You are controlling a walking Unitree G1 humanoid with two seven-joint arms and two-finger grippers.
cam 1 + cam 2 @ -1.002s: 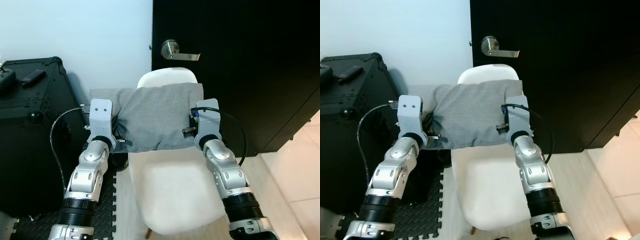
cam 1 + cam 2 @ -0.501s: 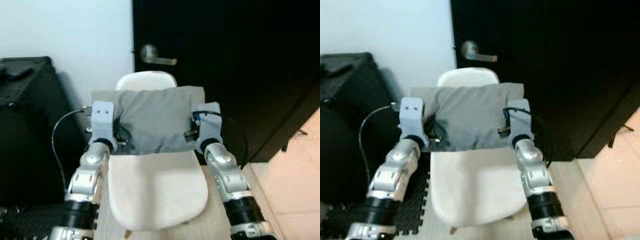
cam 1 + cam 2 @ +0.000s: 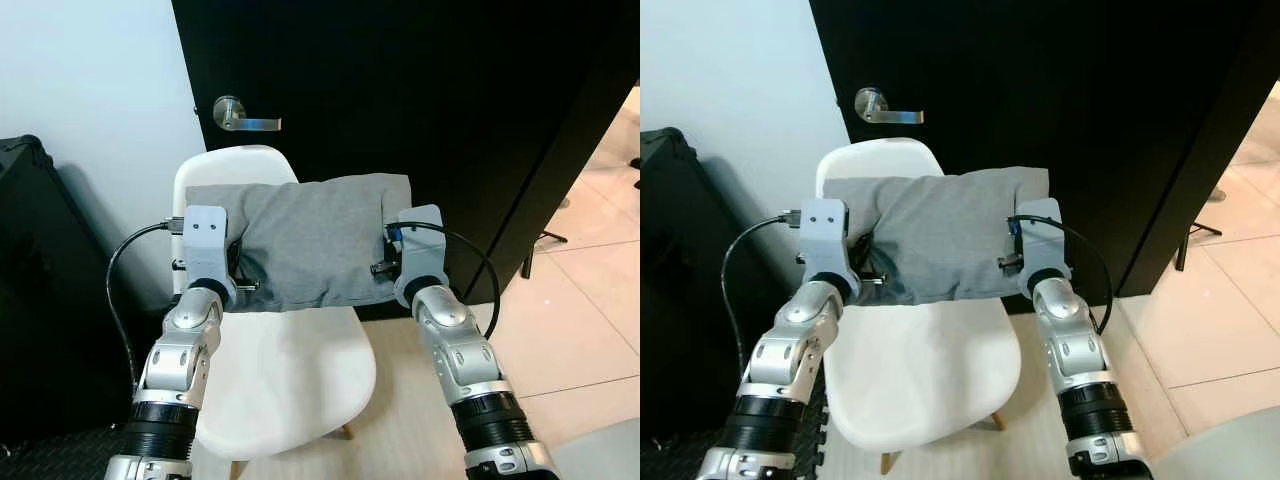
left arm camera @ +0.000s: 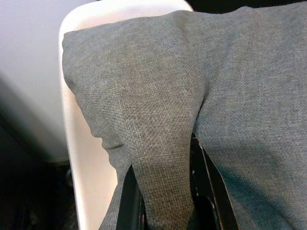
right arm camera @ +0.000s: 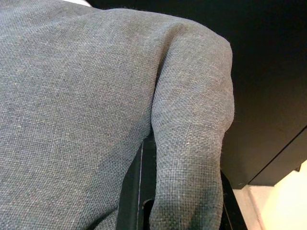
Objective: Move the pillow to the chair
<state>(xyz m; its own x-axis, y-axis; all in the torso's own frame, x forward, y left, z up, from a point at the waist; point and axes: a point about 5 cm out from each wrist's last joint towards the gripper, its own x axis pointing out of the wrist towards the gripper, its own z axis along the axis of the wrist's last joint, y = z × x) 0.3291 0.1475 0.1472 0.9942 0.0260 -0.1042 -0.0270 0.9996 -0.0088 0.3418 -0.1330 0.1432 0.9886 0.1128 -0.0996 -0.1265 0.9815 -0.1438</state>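
My left claw [image 4: 165, 201] and right claw [image 5: 182, 201] each pinch an end of the pillow [image 3: 315, 235] above the chair [image 3: 290, 370].

One grey pillow [image 3: 315, 240] is showing, hanging above one white chair [image 3: 285, 375], and two silver arms are reaching forward, each ending in one gripper: the left gripper [image 3: 232, 272] and the right gripper [image 3: 385, 250], making two in all. Behind them one black door [image 3: 420, 90] is standing with one metal lever handle [image 3: 240, 115], and one black case [image 3: 30, 300] is sitting at the robot's left. Two black cables are looping out, one beside each wrist: the left cable [image 3: 118, 290] and the right cable [image 3: 485, 265].
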